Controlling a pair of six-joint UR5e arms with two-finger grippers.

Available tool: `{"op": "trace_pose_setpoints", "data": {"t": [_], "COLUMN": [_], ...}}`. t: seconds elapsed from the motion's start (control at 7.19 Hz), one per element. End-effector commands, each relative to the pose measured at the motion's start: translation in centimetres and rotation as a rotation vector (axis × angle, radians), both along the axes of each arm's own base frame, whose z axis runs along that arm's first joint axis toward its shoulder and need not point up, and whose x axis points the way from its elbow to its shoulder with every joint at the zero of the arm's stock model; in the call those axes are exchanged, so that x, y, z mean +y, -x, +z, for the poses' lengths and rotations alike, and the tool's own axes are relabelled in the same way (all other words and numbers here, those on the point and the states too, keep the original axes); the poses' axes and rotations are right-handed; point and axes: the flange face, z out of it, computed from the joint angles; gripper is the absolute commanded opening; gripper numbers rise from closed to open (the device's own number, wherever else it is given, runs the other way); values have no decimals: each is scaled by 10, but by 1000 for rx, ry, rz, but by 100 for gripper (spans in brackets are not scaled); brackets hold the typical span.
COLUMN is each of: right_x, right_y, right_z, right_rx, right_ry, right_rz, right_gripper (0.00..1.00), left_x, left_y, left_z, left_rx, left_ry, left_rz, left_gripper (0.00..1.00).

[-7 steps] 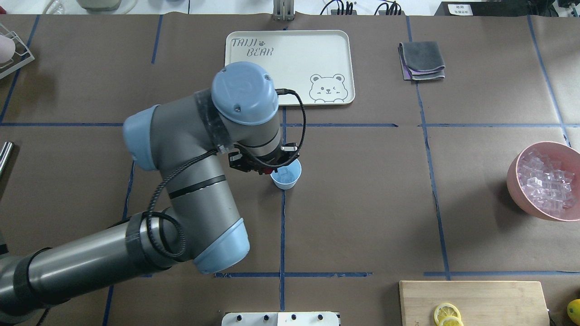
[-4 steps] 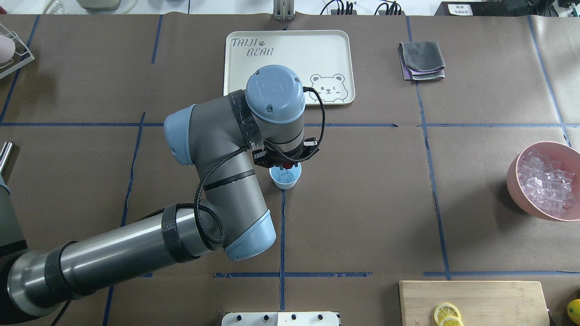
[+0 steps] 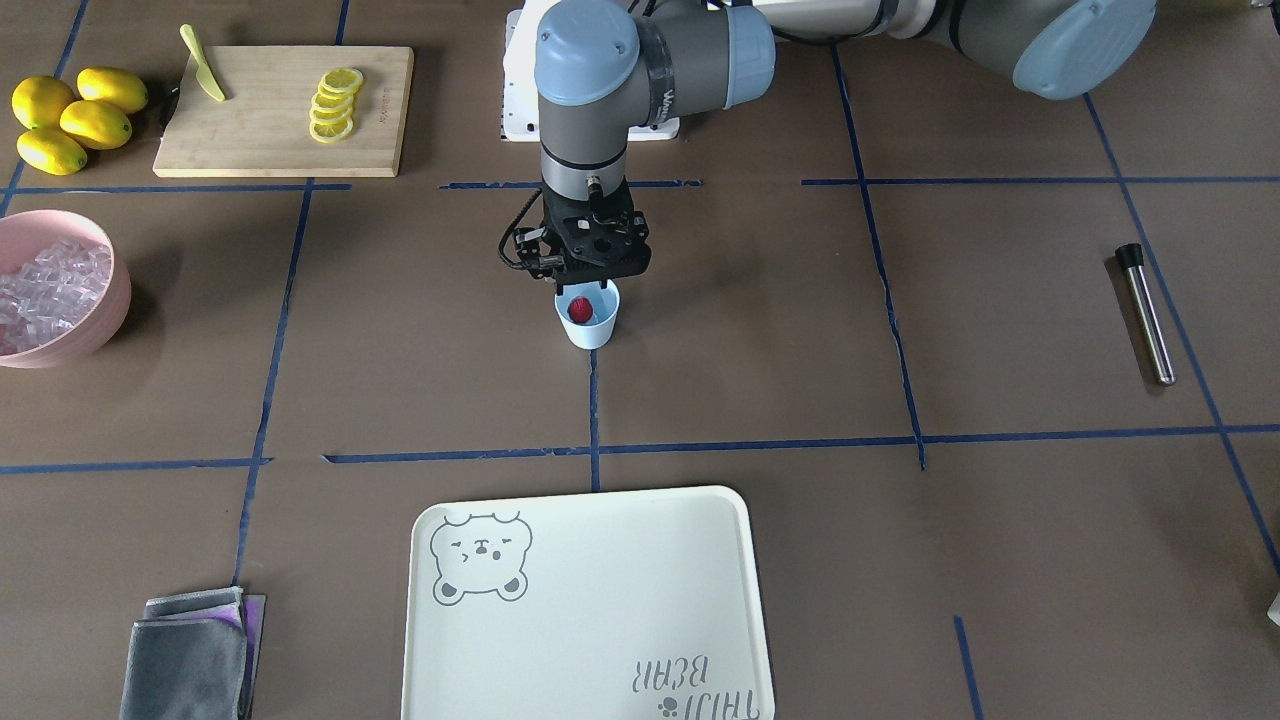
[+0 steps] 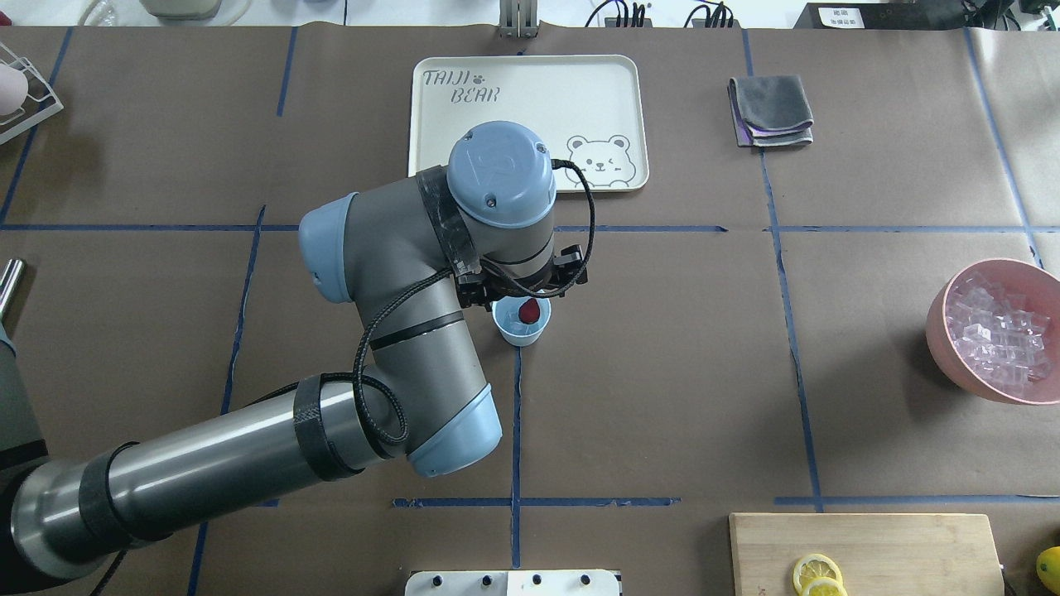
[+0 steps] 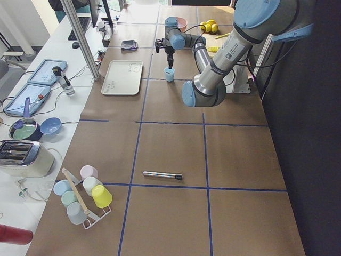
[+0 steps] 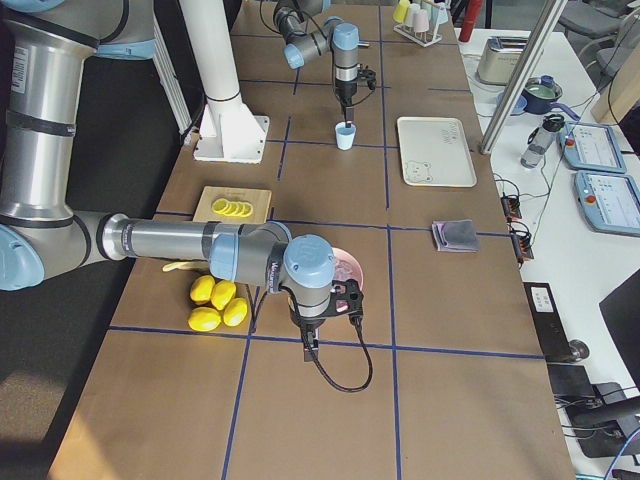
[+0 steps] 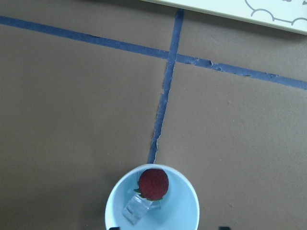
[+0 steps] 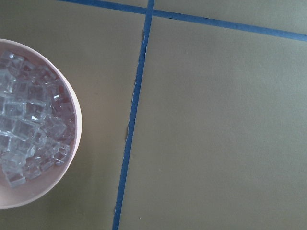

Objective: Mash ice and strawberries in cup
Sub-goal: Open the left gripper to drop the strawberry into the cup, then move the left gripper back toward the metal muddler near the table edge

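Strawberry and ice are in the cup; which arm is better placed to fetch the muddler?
Left, probably: the muddler lies on that arm's side of the table; the right arm is far off beside the pink ice bowl.

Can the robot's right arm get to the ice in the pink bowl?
Probably yes. The right gripper hangs just beside the pink bowl, the ice lies uncovered in it, and nothing stands between them.

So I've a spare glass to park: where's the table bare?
The widest bare patch lies between the cup and the pink bowl, bordered by the cloth at the far side and the cutting board at the robot's side. It is crowded at the cup, under the left arm, with the tray just beyond.
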Motion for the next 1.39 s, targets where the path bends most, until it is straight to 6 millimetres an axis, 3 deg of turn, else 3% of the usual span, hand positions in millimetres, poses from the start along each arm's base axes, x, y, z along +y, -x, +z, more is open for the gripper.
{"op": "trace_pose_setpoints", "data": {"t": [0.0, 0.28, 0.56, 0.83, 0.97, 1.11, 1.25], "right_x": [0, 0, -2, -3, -3, -3, -4], "right_y": [0, 0, 0, 0, 0, 0, 0], "right_z": [1, 0, -2, -6, -9, -9, -9], "right_rx": [0, 0, 0, 1, 2, 2, 2], "right_ry": [0, -1, -6, -14, -20, -20, -21], "right_rz": [-1, -1, -3, -2, 0, 0, -2], "right_gripper": [100, 100, 100, 100, 100, 100, 100], "left_x": [18, -11, -60, -82, -87, -74, -72], "left_y": [47, 171, 294, 409, 447, 467, 474], "left_z": [51, 138, 240, 328, 369, 416, 453], "left_rx": [-111, -159, -167, -217, -143, -125, -124], "left_ry": [-85, -216, -233, -261, -236, -238, -255], "left_rz": [131, 277, 408, 461, 461, 454, 440], "left_gripper": [100, 100, 100, 100, 100, 100, 100]}}
